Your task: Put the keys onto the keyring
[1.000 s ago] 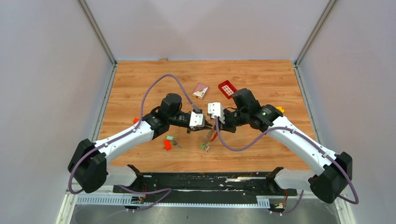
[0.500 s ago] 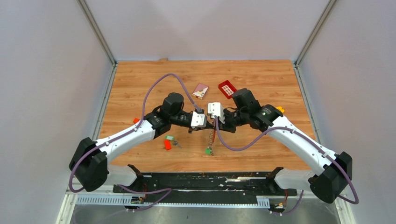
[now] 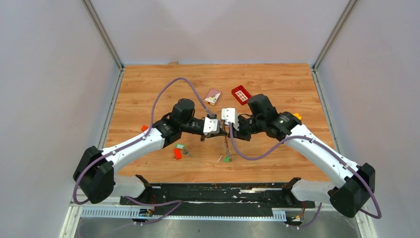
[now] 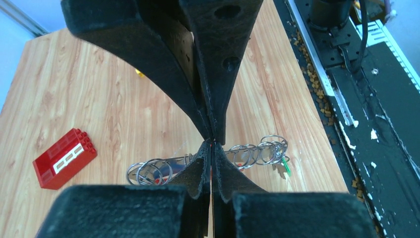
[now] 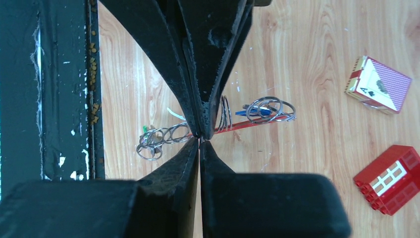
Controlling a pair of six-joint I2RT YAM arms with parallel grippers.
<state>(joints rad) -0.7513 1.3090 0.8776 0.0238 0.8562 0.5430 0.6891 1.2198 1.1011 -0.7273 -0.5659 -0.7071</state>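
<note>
The keyring (image 3: 227, 146), a chain of silver rings on a red strip, hangs above the table's middle. My left gripper (image 3: 222, 131) and right gripper (image 3: 228, 130) meet tip to tip on its top, both shut on it. In the left wrist view the keyring (image 4: 257, 151) runs behind my left gripper (image 4: 213, 142); in the right wrist view the keyring (image 5: 270, 110) crosses at my right gripper (image 5: 200, 140). A green key (image 3: 227, 159) dangles at the low end, and a blue key (image 5: 251, 112) sits among the rings. Another green-headed key (image 3: 181, 147) lies on the table.
A small red block (image 3: 177, 154) lies beside the loose key. A card box (image 3: 213, 96) and a red gridded brick (image 3: 241, 94) sit behind the grippers. An orange cube (image 3: 297, 116) is by the left arm. A black rail (image 3: 218, 193) runs along the near edge.
My left gripper has closed onto the keyring. The chain has swung from a slant to hang straight down, its green key end shifting right.
</note>
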